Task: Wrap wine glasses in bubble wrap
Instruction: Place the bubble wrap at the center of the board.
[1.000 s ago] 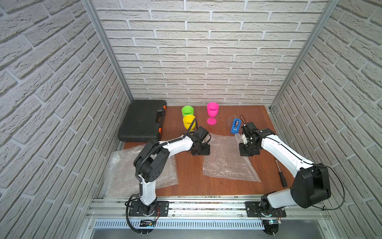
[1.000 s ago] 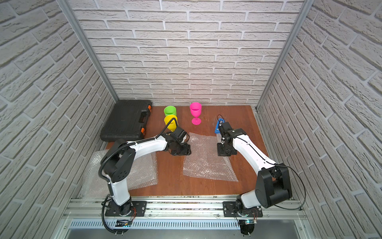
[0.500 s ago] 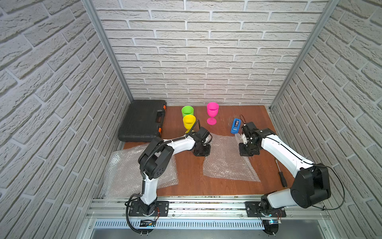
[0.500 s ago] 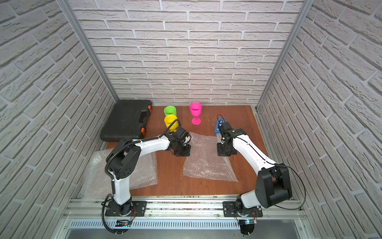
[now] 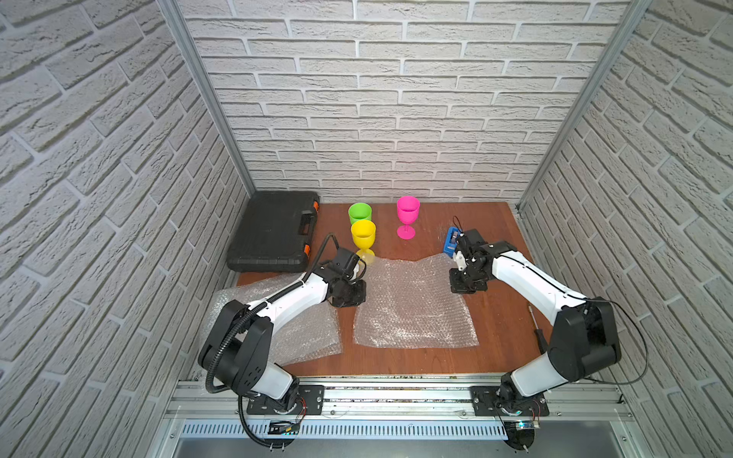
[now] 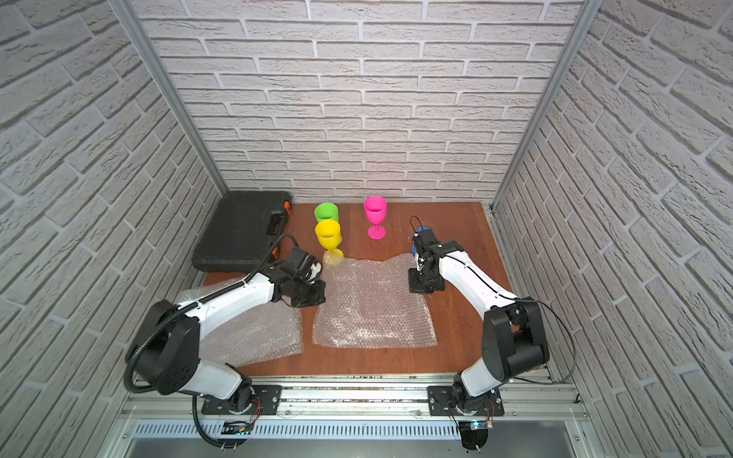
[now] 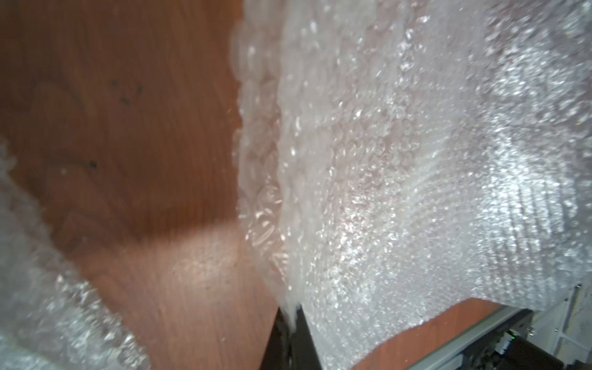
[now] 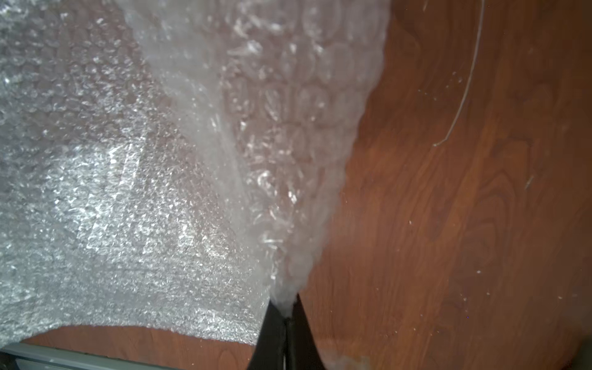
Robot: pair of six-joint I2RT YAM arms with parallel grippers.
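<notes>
The middle bubble wrap [image 5: 412,309] [image 6: 373,309] is held up off the wooden table at its far side. My left gripper [image 5: 351,295] [image 7: 291,315] is shut on its far left edge, which pinches up between the jaws. On the far right edge my right gripper [image 5: 464,283] [image 8: 286,307] is shut on the same sheet. Behind the sheet stand three wine glasses, upright: yellow [image 5: 363,234] with its foot at the sheet's far left corner, green [image 5: 359,213] behind it, pink [image 5: 407,210] further right.
A second bubble wrap sheet [image 5: 301,333] lies under my left arm. A black tool case [image 5: 273,234] sits at the back left. A blue tape dispenser [image 5: 451,240] stands just behind my right wrist. A screwdriver [image 5: 535,329] lies by the right wall.
My left gripper has closed on the sheet's left edge after standing open a second ago. The right gripper has kept its hold and moved a little to the left.
</notes>
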